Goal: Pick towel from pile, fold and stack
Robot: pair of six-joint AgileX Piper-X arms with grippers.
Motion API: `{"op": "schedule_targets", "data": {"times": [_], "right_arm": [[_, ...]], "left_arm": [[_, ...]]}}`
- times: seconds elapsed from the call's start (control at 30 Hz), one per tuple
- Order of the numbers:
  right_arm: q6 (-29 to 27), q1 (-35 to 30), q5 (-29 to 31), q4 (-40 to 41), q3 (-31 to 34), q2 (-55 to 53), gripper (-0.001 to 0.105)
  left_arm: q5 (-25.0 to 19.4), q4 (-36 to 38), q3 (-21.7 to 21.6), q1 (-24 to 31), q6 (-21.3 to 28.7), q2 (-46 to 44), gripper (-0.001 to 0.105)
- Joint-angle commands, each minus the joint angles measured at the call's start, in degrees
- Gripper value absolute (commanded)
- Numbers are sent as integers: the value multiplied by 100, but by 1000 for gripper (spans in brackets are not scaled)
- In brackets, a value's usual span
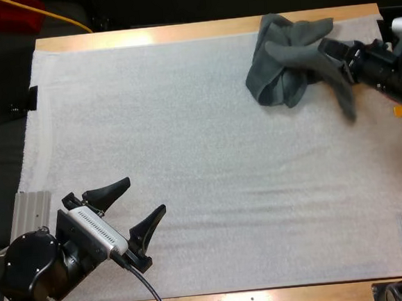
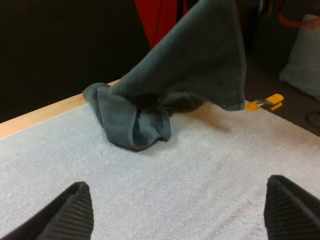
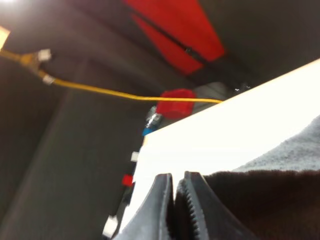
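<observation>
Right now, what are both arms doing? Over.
Left tool open, over mat. Right tool shut on towel, raised at far right. Nothing in the way.

I see two dark grey-green towels at the far right part of the white mat (image 1: 186, 138), close to the far edge of the table (image 1: 178, 32). They are crumpled, not folded. One towel is raised off the mat, where my right gripper (image 1: 326, 47) pinches it. A flap hangs over the gripper toward the near side. The other towel rests on the mat in a bunch of thick folds, with a stitched hem showing. In the left wrist view the raised towel hangs free above the other one, whose folds touch the mat.
</observation>
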Motion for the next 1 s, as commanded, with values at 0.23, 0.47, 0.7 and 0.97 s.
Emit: {"op": "schedule_targets", "data": {"times": [0.23, 0.47, 0.7, 0.97], "right_arm": [[-1259, 677, 601, 1804, -778, -318, 1], [-1744, 1575, 1201, 2643, -1228, -459, 1], [-1698, 2746, 1685, 2597, -1628, -458, 1], [-1044, 3901, 1834, 1828, -1628, -203, 1]], "left_arm": [[43, -69, -42, -24, -45, 1, 68], [43, -69, -42, -24, -45, 1, 68], [43, -69, -42, -24, -45, 1, 68], [43, -69, -42, -24, -45, 1, 68]]}}
